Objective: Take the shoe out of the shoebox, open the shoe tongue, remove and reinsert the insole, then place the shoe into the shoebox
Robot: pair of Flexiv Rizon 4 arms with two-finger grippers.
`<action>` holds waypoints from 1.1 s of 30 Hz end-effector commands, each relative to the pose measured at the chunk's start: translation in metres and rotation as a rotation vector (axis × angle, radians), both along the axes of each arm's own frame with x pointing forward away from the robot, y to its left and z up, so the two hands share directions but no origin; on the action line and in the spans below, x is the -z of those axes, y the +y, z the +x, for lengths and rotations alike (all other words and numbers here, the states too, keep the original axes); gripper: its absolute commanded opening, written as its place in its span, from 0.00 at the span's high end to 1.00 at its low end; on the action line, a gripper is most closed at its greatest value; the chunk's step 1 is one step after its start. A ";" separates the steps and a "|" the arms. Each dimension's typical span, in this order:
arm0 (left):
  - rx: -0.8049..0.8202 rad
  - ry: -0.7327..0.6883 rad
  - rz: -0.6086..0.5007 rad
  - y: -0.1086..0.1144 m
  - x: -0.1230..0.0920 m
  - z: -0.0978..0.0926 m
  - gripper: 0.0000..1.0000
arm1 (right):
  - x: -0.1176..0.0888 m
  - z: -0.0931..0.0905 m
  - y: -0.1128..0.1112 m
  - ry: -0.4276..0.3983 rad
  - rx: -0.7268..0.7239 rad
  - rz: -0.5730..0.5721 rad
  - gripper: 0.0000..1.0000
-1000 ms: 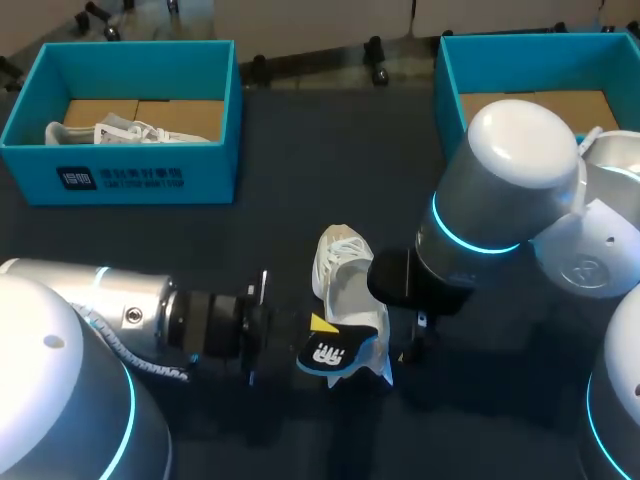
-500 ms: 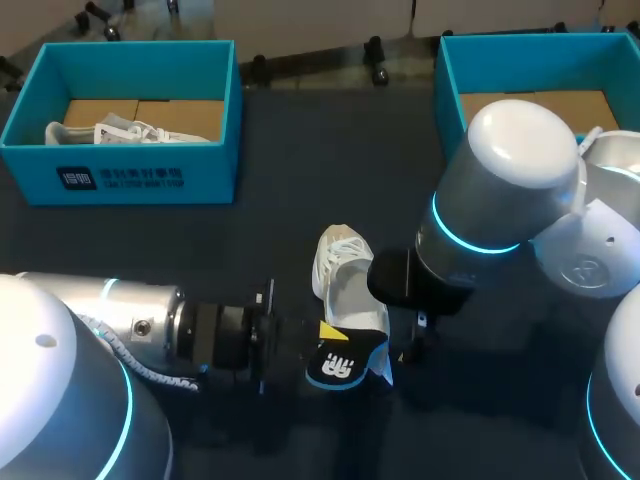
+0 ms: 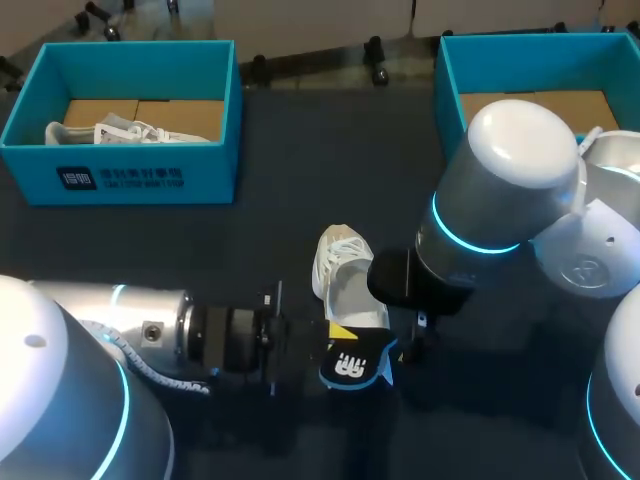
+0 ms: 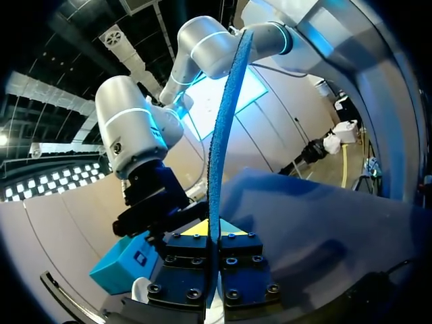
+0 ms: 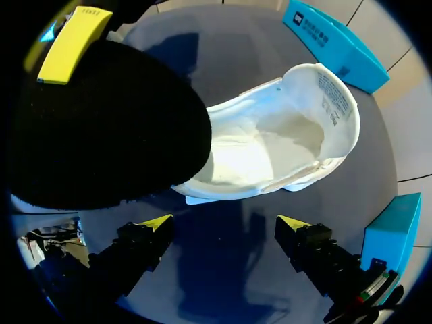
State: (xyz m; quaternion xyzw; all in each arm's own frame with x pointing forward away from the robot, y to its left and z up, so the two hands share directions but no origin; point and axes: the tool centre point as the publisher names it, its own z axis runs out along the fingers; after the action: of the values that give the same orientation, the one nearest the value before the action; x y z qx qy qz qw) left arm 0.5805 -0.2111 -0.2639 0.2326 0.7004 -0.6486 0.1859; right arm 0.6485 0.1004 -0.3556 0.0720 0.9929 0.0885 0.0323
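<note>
Two teal cardboard shoeboxes are set along the far side of a dark table point(image 3: 300, 170). The left shoebox point(image 3: 130, 175) has a second white shoe point(image 3: 120, 130) lying inside it, and the right shoebox point(image 3: 450, 70) is partly hidden behind the right arm point(image 3: 500, 190). A white low-top trainer point(image 3: 343, 270) is laid on the table near the middle, well apart from both boxes, with its opening turned upward. Its pale lining is shown plainly in the right wrist view. A black foam insole point(image 3: 355, 365) with a blue edge and a white mark is held at the near end of the trainer, over that end of the shoe. Whether it touches the shoe cannot be told. The insole is pinched between the fingers of the left gripper point(image 4: 214, 233), which is brought in from the near left. In the left wrist view the insole is seen edge-on as a thin blue strip rising from between the two pressed-together finger blocks. The right gripper point(image 5: 226, 224) is held just to the right of the trainer's near end, low over the table. Its yellow-tipped fingers point(image 5: 156, 221) are spread wide with only bare table between them. The trainer and the insole are seen just ahead of these fingers.
</note>
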 end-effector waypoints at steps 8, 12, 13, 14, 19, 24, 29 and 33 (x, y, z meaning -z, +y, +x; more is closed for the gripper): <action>-0.028 0.007 0.009 -0.011 0.006 0.008 1.00 | 0.001 0.000 0.000 0.000 0.000 0.001 0.00; -0.032 0.005 0.017 -0.014 0.009 0.010 1.00 | 0.001 0.000 0.000 0.000 0.000 0.001 0.00; -0.033 0.007 0.019 -0.014 0.009 0.010 1.00 | 0.001 0.000 0.000 0.000 0.000 0.001 0.00; -0.034 0.007 0.020 -0.014 0.009 0.010 1.00 | 0.001 0.000 0.000 0.000 0.000 0.001 0.00; -0.036 0.007 0.025 -0.011 0.010 0.012 1.00 | 0.001 0.000 0.000 0.000 0.000 0.001 0.00; -0.048 0.008 0.033 -0.007 0.012 0.017 1.00 | 0.001 0.000 0.000 0.000 0.000 0.001 0.00; -0.055 0.010 0.039 -0.003 0.014 0.024 1.00 | 0.001 0.000 0.000 0.000 0.000 0.001 0.00; -0.044 0.017 0.031 -0.001 0.015 0.027 1.00 | 0.001 0.000 0.000 0.000 0.000 0.001 0.00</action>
State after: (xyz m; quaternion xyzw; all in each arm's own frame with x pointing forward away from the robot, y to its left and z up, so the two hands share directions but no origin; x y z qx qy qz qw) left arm 0.6046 -0.2142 -0.2783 0.2113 0.7186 -0.6336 0.1938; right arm 0.6485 0.1004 -0.3556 0.0720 0.9929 0.0885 0.0323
